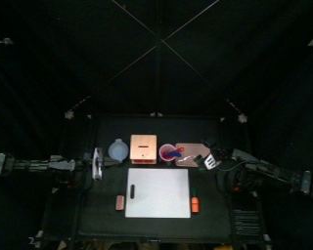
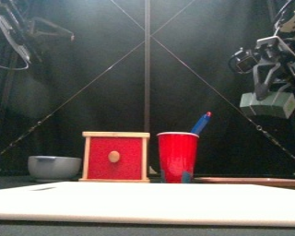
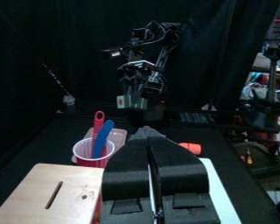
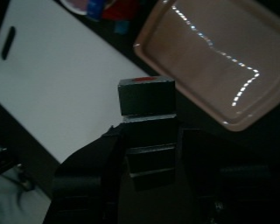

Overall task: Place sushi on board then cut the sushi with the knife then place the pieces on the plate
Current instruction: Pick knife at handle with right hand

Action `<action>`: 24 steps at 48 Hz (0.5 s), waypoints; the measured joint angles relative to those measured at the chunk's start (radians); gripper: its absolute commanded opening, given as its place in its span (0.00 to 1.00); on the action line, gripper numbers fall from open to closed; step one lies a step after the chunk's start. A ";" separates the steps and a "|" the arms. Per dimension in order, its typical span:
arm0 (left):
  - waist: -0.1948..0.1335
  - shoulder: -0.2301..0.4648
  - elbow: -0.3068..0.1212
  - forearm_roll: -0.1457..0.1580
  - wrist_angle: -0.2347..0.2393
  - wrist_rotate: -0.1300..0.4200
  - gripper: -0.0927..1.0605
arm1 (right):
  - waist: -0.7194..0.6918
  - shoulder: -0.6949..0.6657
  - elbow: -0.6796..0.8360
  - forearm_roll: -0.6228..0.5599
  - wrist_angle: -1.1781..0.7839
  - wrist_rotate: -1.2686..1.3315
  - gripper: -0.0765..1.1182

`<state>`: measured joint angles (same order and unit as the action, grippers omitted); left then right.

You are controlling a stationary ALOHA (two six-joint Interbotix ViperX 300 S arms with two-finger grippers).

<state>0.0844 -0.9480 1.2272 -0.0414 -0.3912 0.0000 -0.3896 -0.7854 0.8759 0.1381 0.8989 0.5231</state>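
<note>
My right gripper is shut on the dark green sushi roll, whose red-centred end faces the camera. It hangs in the air between the white cutting board and the pink tray. In the top view this gripper is at the tray's right edge, behind the board. A red cup behind the board holds a blue knife and a red knife. My left gripper is shut and empty, raised at the table's left.
A wooden box with a red drawer front stands left of the cup, and a blue-grey bowl left of the box. Two small orange-red toys lie beside the board, one on the left and one on the right.
</note>
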 measured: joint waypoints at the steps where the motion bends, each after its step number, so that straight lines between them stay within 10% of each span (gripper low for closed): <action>1: 0.000 0.000 0.000 0.000 -0.002 0.000 0.14 | 0.014 0.005 0.000 0.003 -0.014 0.015 0.59; 24: 0.008 0.000 0.011 0.000 -0.002 0.000 0.14 | 0.305 0.354 -0.094 0.044 -0.242 0.252 0.59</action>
<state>0.0920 -0.9480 1.2379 -0.0414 -0.3927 0.0000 -0.0844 -0.4310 0.7823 0.1825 0.6565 0.7747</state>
